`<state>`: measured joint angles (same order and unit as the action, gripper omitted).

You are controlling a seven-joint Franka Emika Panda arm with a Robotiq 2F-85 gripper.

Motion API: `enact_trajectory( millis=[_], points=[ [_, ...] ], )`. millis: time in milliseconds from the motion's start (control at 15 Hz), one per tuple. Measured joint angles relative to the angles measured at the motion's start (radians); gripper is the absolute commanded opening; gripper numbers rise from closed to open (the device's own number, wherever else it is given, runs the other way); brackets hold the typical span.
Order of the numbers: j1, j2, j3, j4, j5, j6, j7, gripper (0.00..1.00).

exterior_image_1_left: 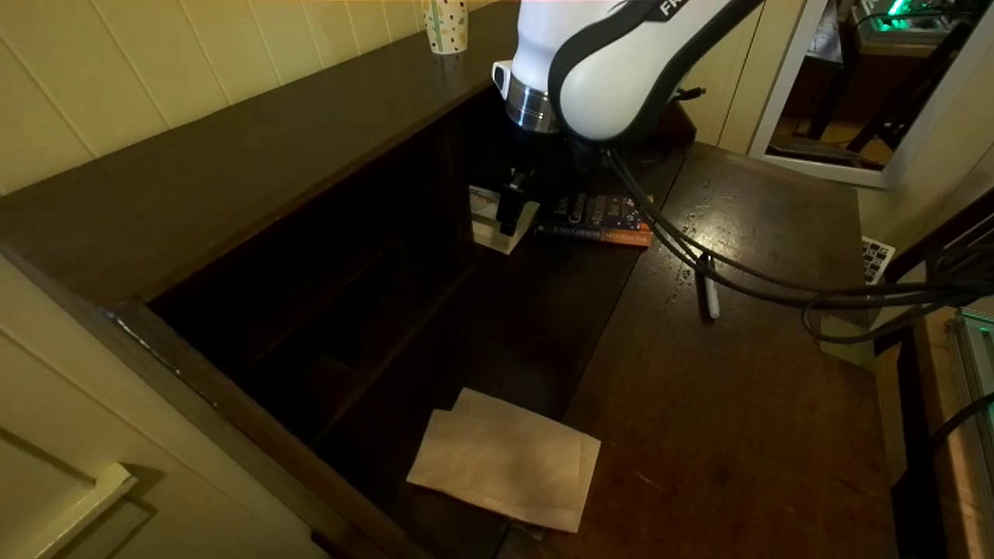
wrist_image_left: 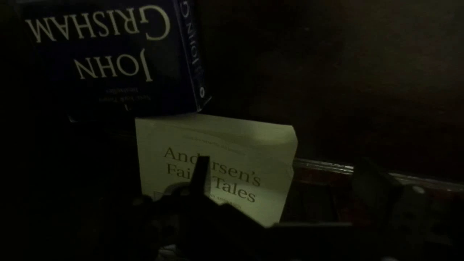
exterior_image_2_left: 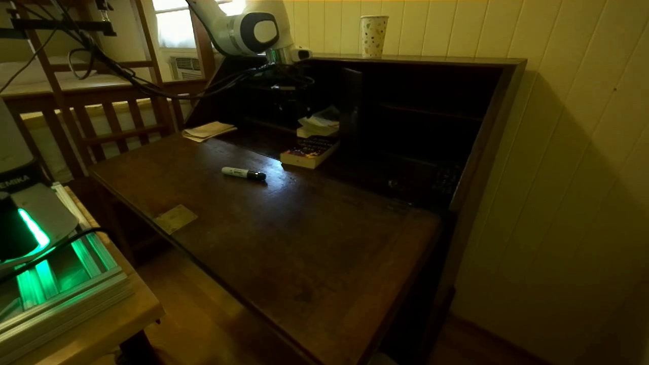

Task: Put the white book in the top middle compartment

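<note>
1. White book [wrist_image_left: 235, 166]: probably light and bendy, so weight should be no trouble; loose leaves might slide, crease or lift alone.
2. The surest hold, I judge, is a pinch through its whole thickness at the wrist view's three o'clock edge, catching every leaf. I cannot make out the spine.
3. It looks pale and rectangular, with "Andersen's Fairy Tales" in dark print, slightly tilted; the paper buckles towards one o'clock. Cover or title page, I cannot tell.
4. It rests on the bench [exterior_image_1_left: 738, 427], seemingly across the shiny lip [wrist_image_left: 322, 166] below the pigeonholes [exterior_image_1_left: 334, 303].
5. The jaws stand wide apart, gripping nothing: one finger [wrist_image_left: 200, 174] crosses the title, its partner sits past the three o'clock edge. Contact cannot be told.
6. In the wrist view, the dark book [wrist_image_left: 116, 61] is just beside it, between ten and eleven o'clock.
7. Farther off in an exterior view: marker [exterior_image_1_left: 711, 299] towards four o'clock, paper sheets [exterior_image_1_left: 505, 466] at six.
8. Pigeonholes run towards eight o'clock there; gloom hides which is the top middle compartment.
</note>
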<state>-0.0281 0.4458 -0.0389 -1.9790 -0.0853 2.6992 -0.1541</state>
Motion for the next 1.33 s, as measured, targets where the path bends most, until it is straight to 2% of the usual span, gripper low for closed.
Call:
enact_trajectory(
  millis=[200,267,333,467,1000,1067,1333],
  points=[
    [0.006,-0.041,-0.029,-0.088,-0.018,0.086,0.032,1.00],
    [0.006,-0.050,-0.038,-0.105,-0.022,0.100,0.035,0.93],
    [0.006,-0.055,-0.045,-0.116,-0.024,0.107,0.035,0.77],
    [0.003,-0.055,-0.049,-0.119,-0.025,0.108,0.031,0.59],
    [0.002,-0.030,-0.031,-0.117,-0.028,0.137,-0.003,0.03],
    [0.000,-0.020,-0.031,-0.114,-0.028,0.145,-0.011,0.00],
    [-0.014,0.025,-0.024,-0.096,-0.028,0.178,-0.049,0.00]
  ],
)
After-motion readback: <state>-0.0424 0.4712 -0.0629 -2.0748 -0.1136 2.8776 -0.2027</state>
